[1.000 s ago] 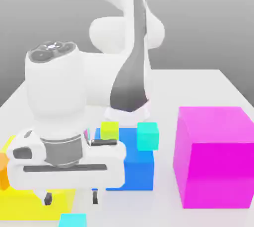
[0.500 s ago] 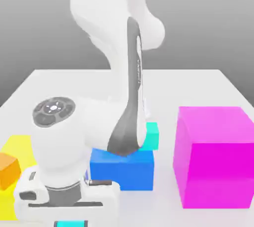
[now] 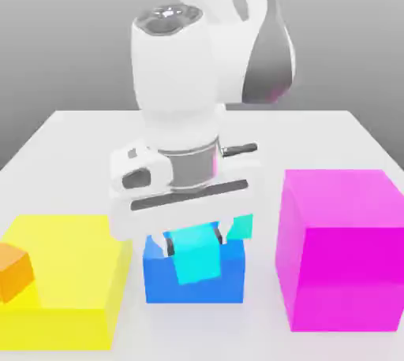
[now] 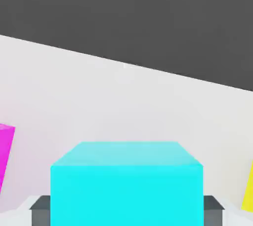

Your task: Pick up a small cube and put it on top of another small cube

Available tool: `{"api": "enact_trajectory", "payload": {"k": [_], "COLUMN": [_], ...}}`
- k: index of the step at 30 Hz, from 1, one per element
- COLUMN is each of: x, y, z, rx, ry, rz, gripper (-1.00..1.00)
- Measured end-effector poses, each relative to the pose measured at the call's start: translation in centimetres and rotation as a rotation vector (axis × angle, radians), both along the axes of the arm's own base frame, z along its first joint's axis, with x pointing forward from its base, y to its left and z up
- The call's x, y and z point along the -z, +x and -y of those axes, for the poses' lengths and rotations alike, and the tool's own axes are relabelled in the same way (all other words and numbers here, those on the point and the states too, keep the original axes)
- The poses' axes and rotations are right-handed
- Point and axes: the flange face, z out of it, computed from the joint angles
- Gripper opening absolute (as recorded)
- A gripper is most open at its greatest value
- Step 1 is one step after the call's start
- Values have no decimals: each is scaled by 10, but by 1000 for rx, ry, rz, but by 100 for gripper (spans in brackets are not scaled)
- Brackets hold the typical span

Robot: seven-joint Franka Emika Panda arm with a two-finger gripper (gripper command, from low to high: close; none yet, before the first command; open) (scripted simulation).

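My gripper [image 3: 194, 246] is shut on the small cyan cube [image 3: 196, 257] and holds it in the air, in front of and just above the big blue block [image 3: 193, 282]. The held cube hangs slightly tilted. In the hand view the cyan cube [image 4: 127, 184] sits between the two dark fingertips [image 4: 41, 204]. A greener teal small cube [image 3: 241, 225] rests on the blue block's far right corner, partly hidden behind the gripper. A small orange cube [image 3: 16, 271] lies on the big yellow block [image 3: 67, 277] at the exterior view's left.
A big magenta block [image 3: 339, 249] stands at the exterior view's right, close beside the blue block. The white table [image 3: 79, 139] stretches away behind the blocks. The arm's white body rises above the blue block.
The gripper dropped onto the cyan cube near the table's front edge and shut on it. It has since risen and carried the cube up over the blue block.
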Motion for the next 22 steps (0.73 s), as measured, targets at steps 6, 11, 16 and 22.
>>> {"api": "enact_trajectory", "payload": {"k": [6, 11, 16, 22], "x": [-29, -43, -25, 15], "y": [-52, -98, -124, -126], "z": [-32, -51, -59, -59], "rx": [-110, -198, -247, -249], "ry": [-13, -46, -76, -79], "rz": [6, 14, 20, 20], "gripper": [-100, -100, -100, 100]}}
